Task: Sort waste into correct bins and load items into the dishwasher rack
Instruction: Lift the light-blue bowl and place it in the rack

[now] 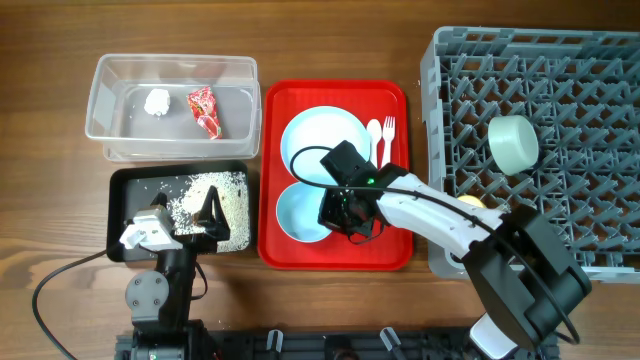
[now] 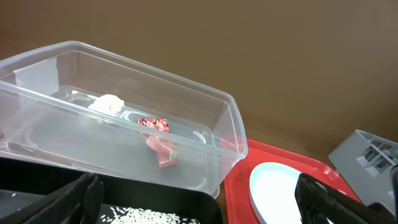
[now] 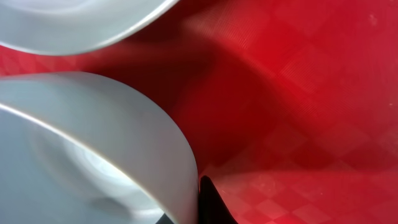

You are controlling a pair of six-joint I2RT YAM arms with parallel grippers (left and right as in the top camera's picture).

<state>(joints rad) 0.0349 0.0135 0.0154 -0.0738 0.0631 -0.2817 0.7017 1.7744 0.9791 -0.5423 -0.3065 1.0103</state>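
Observation:
The clear tub [image 1: 105, 75] holds the napkin ball [image 1: 157, 101] and the red wrapper [image 1: 205, 110]; both also show in the left wrist view [image 2: 107, 104] [image 2: 158, 140]. Rice scraps [image 1: 215, 192] lie in the black tray [image 1: 125, 180]. My left gripper [image 1: 183, 212] hangs open and empty over that tray [image 2: 199, 206]. My right gripper [image 1: 345, 210] is shut on the right rim of the light blue bowl [image 1: 298, 215] [image 3: 93, 155], with one black finger [image 3: 208, 202] outside the rim. The light blue plate [image 1: 320, 135], spoon [image 1: 374, 135] and fork [image 1: 389, 130] lie on the red serving tray.
The red serving tray [image 1: 390, 255] sits between the bins and the grey dishwasher rack [image 1: 590, 60]. The pale green bowl [image 1: 513, 142] lies in the rack, and the yellow cup [image 1: 470, 202] sits at its left wall, partly hidden by my right arm.

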